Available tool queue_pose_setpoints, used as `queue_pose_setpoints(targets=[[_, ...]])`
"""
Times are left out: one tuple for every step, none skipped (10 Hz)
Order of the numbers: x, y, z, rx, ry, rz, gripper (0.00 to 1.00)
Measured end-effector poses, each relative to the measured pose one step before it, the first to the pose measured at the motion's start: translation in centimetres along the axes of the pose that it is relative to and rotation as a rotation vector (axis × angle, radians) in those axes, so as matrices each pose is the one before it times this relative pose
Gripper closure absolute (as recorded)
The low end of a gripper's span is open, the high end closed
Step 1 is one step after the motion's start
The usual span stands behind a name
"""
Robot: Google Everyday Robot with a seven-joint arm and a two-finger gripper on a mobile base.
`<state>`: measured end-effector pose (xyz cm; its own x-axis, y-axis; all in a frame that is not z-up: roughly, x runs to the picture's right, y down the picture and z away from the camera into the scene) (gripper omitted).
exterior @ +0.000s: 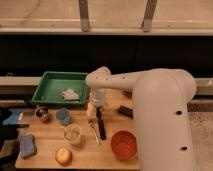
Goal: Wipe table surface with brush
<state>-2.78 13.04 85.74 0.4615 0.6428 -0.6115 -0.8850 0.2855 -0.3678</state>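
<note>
The light tan wooden table surface (47, 131) fills the lower left of the camera view. The slim black-handled brush (101, 125) lies on it near the middle, pointing away from me. My gripper (94, 111) hangs from the white arm (150, 100) straight over the far end of the brush, close to or touching it. I cannot tell whether it holds the brush.
A thin silver spoon (93, 132) lies just left of the brush. An orange bowl (123, 145) and a black block (125, 111) are to the right. A green tray (52, 85) with a white cloth (70, 94), a blue cup (63, 116), a clear cup (73, 134), a small dark bowl (42, 114), a blue sponge (27, 145) and a round fruit (63, 156) are to the left.
</note>
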Motion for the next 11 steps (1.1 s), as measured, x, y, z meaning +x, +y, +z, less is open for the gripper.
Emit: queue_pose_setpoints(targets=[[0.227, -0.068, 0.16, -0.00046, 0.00492, 0.00432, 0.22], [0.071, -0.018, 0.044, 0.00053, 0.0014, 0.00223, 0.25], [0.374, -0.055, 0.036, 0.00891, 0.0036, 0.01565, 0.4], [0.163, -0.02, -0.083, 0.00648, -0.0013, 0.00596, 0.5], [0.081, -0.021, -0.126, 0.00482, -0.00251, 0.00136, 0.58], [0.065, 0.119, -0.133, 0.0052, -0.00319, 0.00101, 0.7], [0.02, 0.158, -0.145, 0.00541, -0.00157, -0.00412, 0.8], [0.008, 0.028, -0.212, 0.00648, -0.00282, -0.002, 0.89], [-0.022, -0.071, -0.219, 0.00664, -0.00394, -0.00022, 0.93], [-0.023, -0.042, -0.315, 0.00509, -0.00461, 0.00179, 0.94], [-0.082, -0.131, -0.354, 0.00779, -0.00648, 0.00184, 0.94]])
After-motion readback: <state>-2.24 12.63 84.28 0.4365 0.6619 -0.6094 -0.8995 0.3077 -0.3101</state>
